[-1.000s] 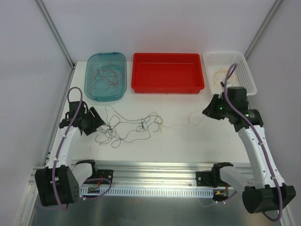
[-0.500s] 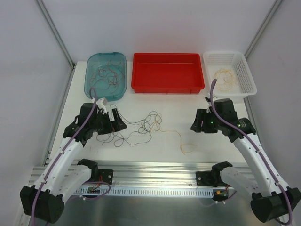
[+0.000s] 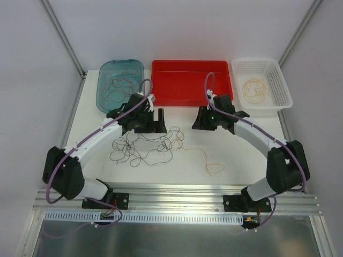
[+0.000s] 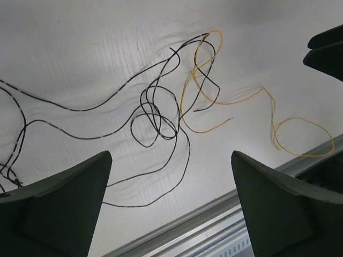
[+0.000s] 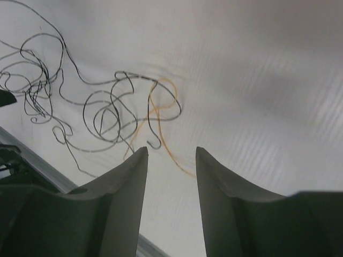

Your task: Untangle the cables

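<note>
The cables lie on the white table: a dark tangle (image 3: pixel 144 147) with a yellow strand (image 3: pixel 206 159) trailing right to a small loop. My left gripper (image 3: pixel 159 122) hovers over the tangle's upper right edge, open wide and empty. In the left wrist view the dark loops (image 4: pixel 155 115) and yellow strand (image 4: pixel 199 80) lie beyond my left gripper (image 4: pixel 170 154). My right gripper (image 3: pixel 197 120) hangs just right of the tangle, open. In the right wrist view, dark loops (image 5: pixel 107 115) and the yellow strand (image 5: pixel 161 107) lie ahead of my right gripper (image 5: pixel 171 150), with nothing between its fingers.
Along the back stand a teal tray (image 3: pixel 120 61) holding more thin wires, a red bin (image 3: pixel 191 83) and a white basket (image 3: pixel 260 60) with a yellow coil. An aluminium rail (image 3: pixel 177 193) runs along the table's near edge.
Both arms swung inward and forward to the table's middle. Both grippers opened; the yellow strand that was stretched towards the right gripper now lies loose on the table.
</note>
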You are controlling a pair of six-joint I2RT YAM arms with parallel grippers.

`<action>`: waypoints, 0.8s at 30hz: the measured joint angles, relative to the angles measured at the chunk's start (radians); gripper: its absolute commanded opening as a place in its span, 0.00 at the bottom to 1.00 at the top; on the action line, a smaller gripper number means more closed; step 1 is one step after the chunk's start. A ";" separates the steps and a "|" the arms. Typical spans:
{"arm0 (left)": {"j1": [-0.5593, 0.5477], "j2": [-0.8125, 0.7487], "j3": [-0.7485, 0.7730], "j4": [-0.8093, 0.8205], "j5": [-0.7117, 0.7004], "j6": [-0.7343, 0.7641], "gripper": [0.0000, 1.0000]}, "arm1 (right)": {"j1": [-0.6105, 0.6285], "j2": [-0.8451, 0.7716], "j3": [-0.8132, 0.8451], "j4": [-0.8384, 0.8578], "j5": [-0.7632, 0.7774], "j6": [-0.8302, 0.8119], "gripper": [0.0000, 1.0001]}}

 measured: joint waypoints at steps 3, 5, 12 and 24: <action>-0.013 0.131 0.066 0.027 -0.011 0.006 0.94 | 0.000 0.106 0.025 0.093 -0.031 0.030 0.45; -0.020 0.216 0.106 0.042 -0.018 0.008 0.92 | 0.001 0.169 0.035 0.143 -0.051 0.050 0.45; -0.037 0.425 0.178 0.071 -0.027 0.013 0.87 | 0.011 0.326 0.062 0.253 -0.104 0.084 0.41; -0.059 0.537 0.193 0.108 -0.027 0.011 0.55 | 0.025 0.423 0.060 0.359 -0.167 0.120 0.13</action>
